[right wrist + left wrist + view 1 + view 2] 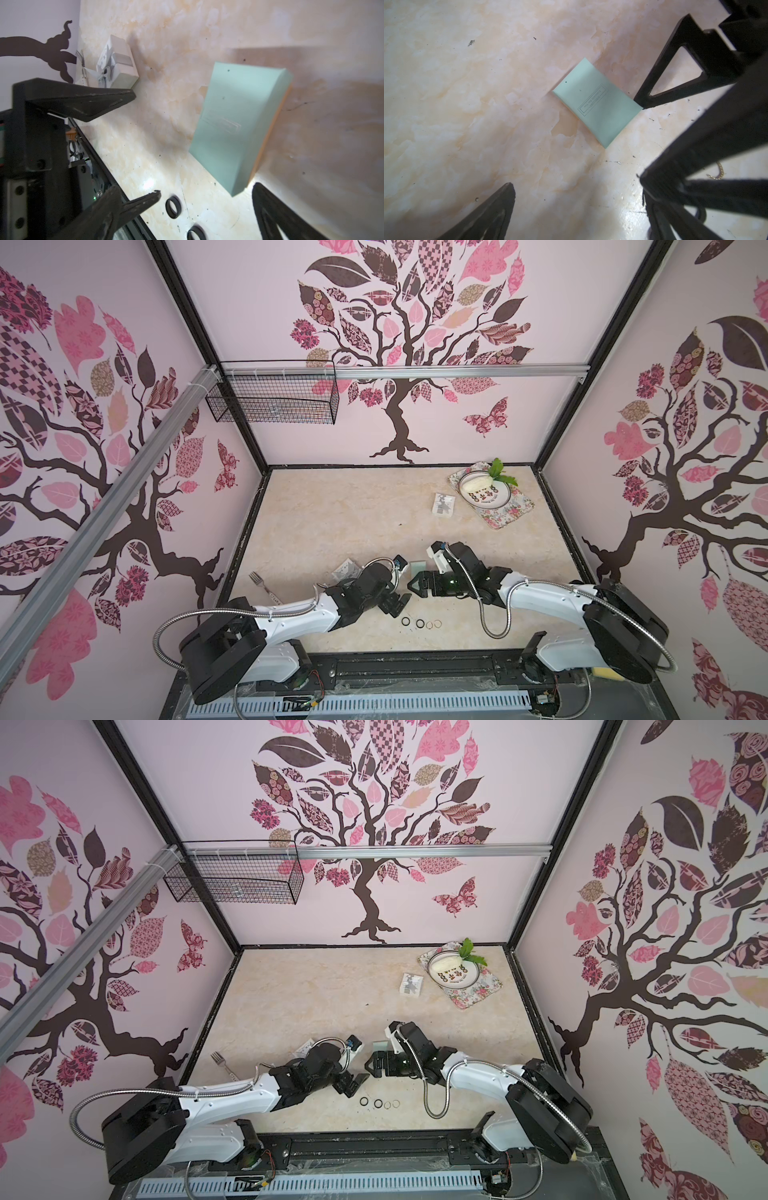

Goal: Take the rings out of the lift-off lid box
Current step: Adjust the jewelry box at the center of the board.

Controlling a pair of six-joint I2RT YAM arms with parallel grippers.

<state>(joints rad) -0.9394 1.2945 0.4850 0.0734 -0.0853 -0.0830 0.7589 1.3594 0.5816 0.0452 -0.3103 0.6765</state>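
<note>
The lift-off lid box (598, 104) (239, 128) is mint green and lies flat on the table with its lid on, so its inside is hidden. In both top views only a strip of it (417, 566) (380, 1045) shows between the arms. Several rings lie in a row on the table nearer the front: two black ones (406, 621) (420, 623) (173, 207) and two thin pale ones (429, 624) (437, 624). My left gripper (399, 605) (576, 187) is open and empty just behind the rings. My right gripper (411, 585) (187, 187) faces it, open and empty, one finger (675, 83) at the box's corner.
A white ribboned box (347, 570) (118, 64) sits behind the left arm, with a fork (259, 583) to its left. A small patterned box (444, 504) and a plate (494, 495) on a floral tray (513, 510) stand at the back right. A wire basket (272, 393) hangs on the wall.
</note>
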